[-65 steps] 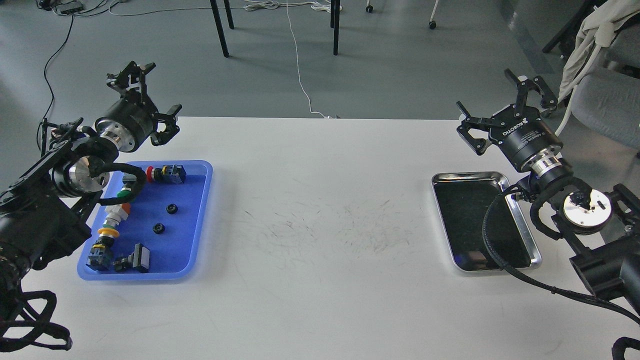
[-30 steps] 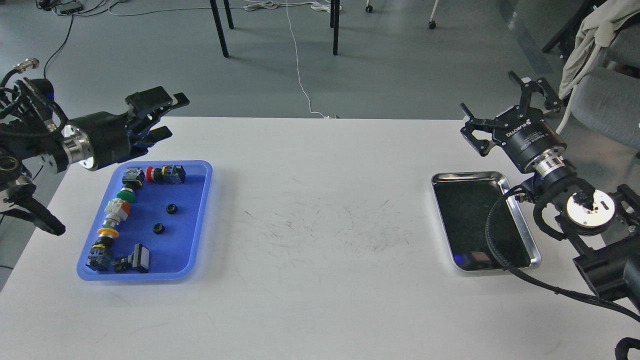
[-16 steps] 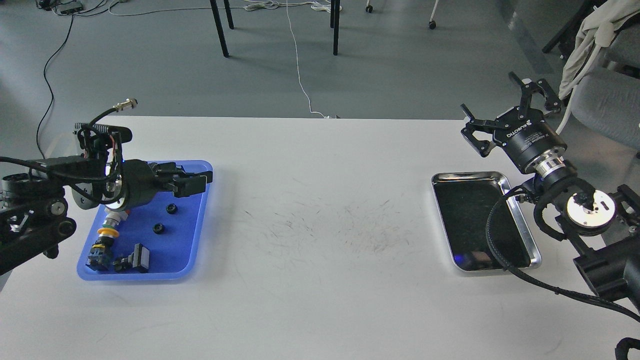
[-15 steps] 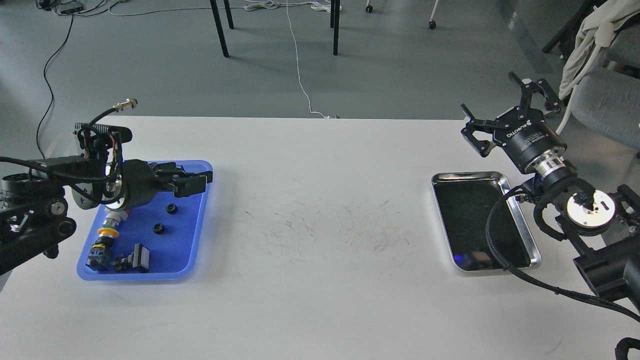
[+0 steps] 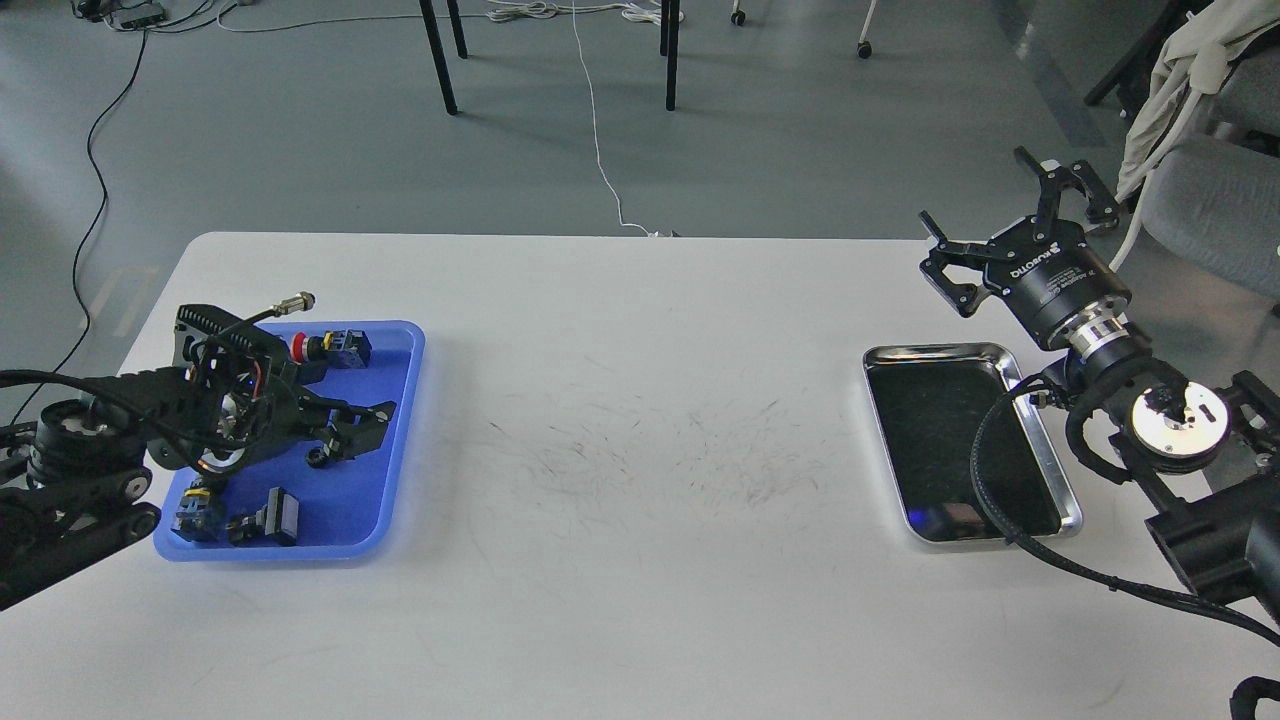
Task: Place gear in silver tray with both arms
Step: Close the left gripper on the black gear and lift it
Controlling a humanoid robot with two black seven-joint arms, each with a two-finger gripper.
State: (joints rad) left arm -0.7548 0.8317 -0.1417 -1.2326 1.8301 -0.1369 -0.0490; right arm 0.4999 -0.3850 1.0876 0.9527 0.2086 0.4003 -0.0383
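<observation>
The silver tray lies on the white table at the right, its dark floor bare. A small black gear lies in the blue tray at the left. A second gear seen there earlier is hidden under my left gripper. My left gripper is low over the blue tray's middle, fingers apart, just right of the visible gear. My right gripper is open and empty, raised beyond the silver tray's far right corner.
The blue tray also holds several push-button switches, one with a red cap and a black one. My right arm's cable hangs over the silver tray's right side. A chair with cloth stands to the right of the table.
My left arm has swung from above the table's far left edge down into the blue tray, and its gripper now covers one gear. The right arm has barely moved.
</observation>
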